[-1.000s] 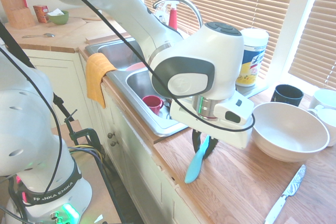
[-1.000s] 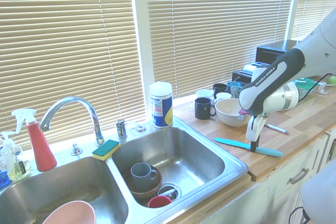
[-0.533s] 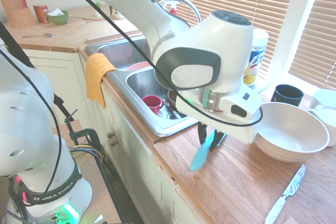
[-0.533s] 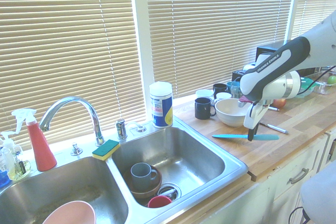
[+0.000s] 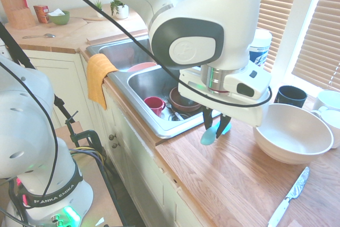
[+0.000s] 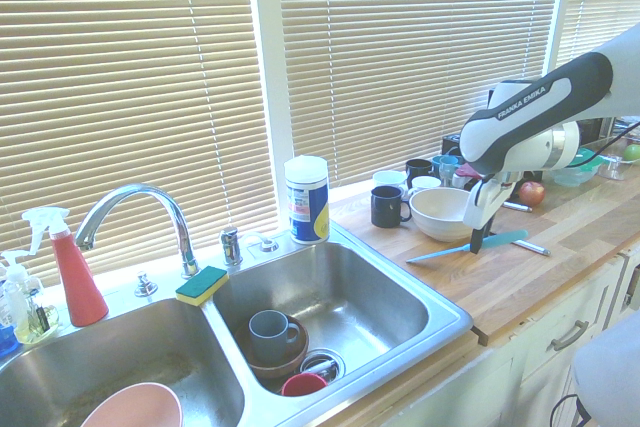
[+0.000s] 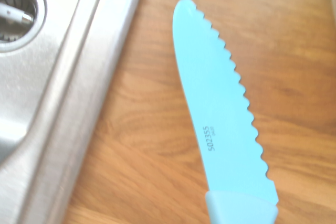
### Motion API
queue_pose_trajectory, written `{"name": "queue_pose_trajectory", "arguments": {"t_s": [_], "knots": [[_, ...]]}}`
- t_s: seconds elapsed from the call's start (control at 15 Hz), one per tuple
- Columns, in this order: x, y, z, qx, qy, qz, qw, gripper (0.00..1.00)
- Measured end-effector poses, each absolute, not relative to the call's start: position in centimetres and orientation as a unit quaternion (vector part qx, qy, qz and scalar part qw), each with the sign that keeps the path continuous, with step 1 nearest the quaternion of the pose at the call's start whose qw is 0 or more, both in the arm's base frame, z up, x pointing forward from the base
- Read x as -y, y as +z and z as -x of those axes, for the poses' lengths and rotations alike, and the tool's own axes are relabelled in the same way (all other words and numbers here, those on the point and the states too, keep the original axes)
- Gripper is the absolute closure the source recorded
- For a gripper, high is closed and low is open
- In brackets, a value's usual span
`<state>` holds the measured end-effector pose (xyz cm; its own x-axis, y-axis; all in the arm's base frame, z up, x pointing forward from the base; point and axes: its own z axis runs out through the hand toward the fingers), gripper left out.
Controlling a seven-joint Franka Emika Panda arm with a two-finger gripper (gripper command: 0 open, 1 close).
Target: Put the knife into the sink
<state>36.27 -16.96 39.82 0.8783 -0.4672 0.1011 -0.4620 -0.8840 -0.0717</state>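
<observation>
First exterior view: the gripper is closed on the turquoise knife, whose rounded handle points toward the near side; the blade is largely hidden behind the fingers. The knife is held above the wooden counter, outside the sink. Only this view shows the orange towel hanging at the left end of the sink, and two small potted plants at the far left. The silver knife lies at the near right, its patterned blade fully visible.

Second exterior view: the turquoise knife appears almost side-on, to the right of the sink, with its blade directed left and slightly downward and its handle to the right. The large bowl stands behind it. Seen here alone are the sponge on the sink's rim, the grey mug in the right basin and the apple on the counter at the far right. The red cup shows in both exterior views; here it is partly cut off by the near rim.

Wrist view: the scalloped cutting edge and the printed number on the blade are distinct, details unreadable in the other two. The sink's drain also shows.
</observation>
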Motion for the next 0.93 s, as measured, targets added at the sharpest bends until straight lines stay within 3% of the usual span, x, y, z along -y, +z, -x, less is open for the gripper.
{"name": "queue_pose_trajectory", "arguments": {"t_s": [0.53,0.93], "knots": [[13.7,45.0,-37.4,-0.265,-0.083,0.960,0.026,1.00],[1.6,47.7,-39.8,-0.349,-0.104,0.931,0.039,1.00]]}}
